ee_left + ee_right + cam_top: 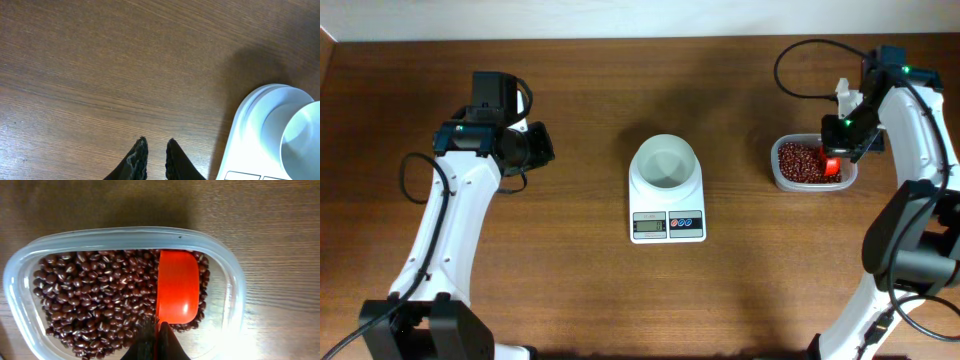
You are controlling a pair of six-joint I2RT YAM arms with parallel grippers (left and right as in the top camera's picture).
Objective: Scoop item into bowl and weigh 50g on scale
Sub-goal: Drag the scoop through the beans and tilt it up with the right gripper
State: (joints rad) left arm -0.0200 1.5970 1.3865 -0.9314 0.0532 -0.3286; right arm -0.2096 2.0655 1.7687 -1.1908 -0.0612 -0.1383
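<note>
Beans (100,300) all lie in the clear tub (235,280), at 3 o'clock from the scale (667,225). The bowl (666,162) on it is empty (nothing weighed yet). Right jaws pinch the red scoop (176,287) by its handle; left jaws, barely apart, hold nothing.

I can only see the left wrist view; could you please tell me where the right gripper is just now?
Observer: The right gripper is over the clear tub, to the right of the scale.
Operator: Thank you. Is it holding anything?
Observer: Yes, it is shut on an orange-red scoop lying among the beans.
Operator: Has the bowl any beans yet?
Observer: None show; the bowl on the scale looks empty from overhead.
</note>
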